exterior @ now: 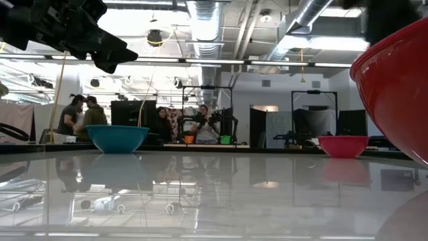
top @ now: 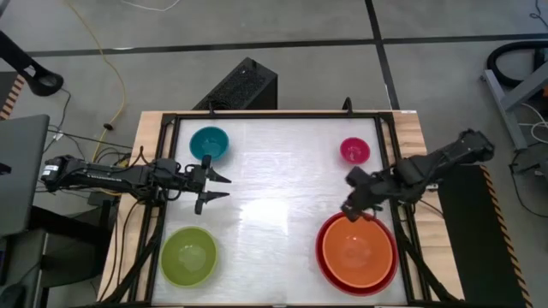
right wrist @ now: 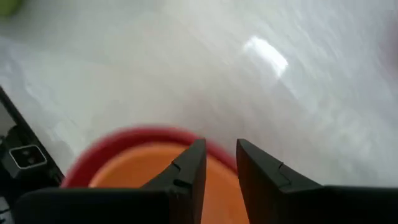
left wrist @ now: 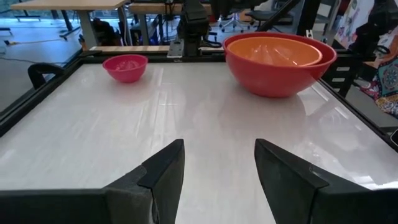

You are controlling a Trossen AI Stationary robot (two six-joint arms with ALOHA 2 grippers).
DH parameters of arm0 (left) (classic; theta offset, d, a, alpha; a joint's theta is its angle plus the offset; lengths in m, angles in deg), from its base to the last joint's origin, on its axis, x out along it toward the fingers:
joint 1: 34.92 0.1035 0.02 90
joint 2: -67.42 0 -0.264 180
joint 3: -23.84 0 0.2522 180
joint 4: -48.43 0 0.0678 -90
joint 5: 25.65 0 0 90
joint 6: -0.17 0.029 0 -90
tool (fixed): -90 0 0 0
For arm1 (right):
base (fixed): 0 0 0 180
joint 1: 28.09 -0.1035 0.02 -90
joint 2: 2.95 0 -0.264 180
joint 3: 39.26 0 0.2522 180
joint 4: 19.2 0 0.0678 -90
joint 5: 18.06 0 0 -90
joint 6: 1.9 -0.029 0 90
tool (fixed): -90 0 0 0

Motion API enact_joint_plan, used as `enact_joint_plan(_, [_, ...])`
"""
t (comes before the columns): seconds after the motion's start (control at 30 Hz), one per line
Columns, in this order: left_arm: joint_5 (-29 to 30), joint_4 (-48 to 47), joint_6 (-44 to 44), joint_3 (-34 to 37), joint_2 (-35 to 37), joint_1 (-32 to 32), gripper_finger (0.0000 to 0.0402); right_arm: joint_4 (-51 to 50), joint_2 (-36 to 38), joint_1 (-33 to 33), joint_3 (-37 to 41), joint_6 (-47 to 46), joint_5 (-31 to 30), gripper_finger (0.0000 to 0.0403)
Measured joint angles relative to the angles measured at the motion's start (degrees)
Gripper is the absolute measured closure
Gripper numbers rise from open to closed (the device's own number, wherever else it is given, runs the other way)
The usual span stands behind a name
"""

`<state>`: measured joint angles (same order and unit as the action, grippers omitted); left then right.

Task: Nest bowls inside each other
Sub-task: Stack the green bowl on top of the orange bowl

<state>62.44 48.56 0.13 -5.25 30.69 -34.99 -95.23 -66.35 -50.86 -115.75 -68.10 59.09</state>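
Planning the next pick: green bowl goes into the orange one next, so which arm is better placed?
Probably left. Its open claw hovers on the green bowl's side; the right claw is across the table above the orange bowl.

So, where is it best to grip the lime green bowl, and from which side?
The lime green bowl stands upright and alone, mouth up, so its thin rim is probably the best part to pinch: one finger inside, one outside, coming down from above. The left gripper, open and empty, is the nearer one, so the rim edge facing it seems easiest.
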Motion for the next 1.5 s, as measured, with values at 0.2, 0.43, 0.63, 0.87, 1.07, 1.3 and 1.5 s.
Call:
enact_joint_plan(0.2, [0.0,0.0,0.0,0.0,0.0,0.0,0.0216,17.3,-7.2,9.5,0.1,17.9,-0.7,0.0292])
enact_joint_plan(0.43, [0.0,0.0,0.0,0.0,0.0,0.0,0.0216,40.7,-15.9,18.9,0.2,35.6,6.5,0.0292])
enact_joint_plan(0.63, [0.0,-0.9,0.0,0.0,0.0,0.0,0.0216,54.5,-21.8,24.6,0.2,41.7,7.0,0.0292])
enact_joint_plan(0.87, [2.2,-2.4,0.8,0.0,0.0,0.0,0.0216,68.3,-29.0,29.0,0.2,43.2,13.1,0.0292])
enact_joint_plan(1.07, [12.1,-9.2,1.5,0.0,0.0,0.0,0.0216,74.4,-35.6,30.6,-2.6,45.3,21.2,0.0292])
enact_joint_plan(1.3, [9.6,-33.9,-5.6,-13.5,0.0,-1.0,0.0216,70.9,-38.2,27.7,-5.7,52.2,24.8,0.0292])
enact_joint_plan(1.5, [-0.2,-48.1,-11.3,-25.2,-1.9,-8.1,0.0216,68.1,-36.0,22.4,-5.8,53.3,24.8,0.0292])
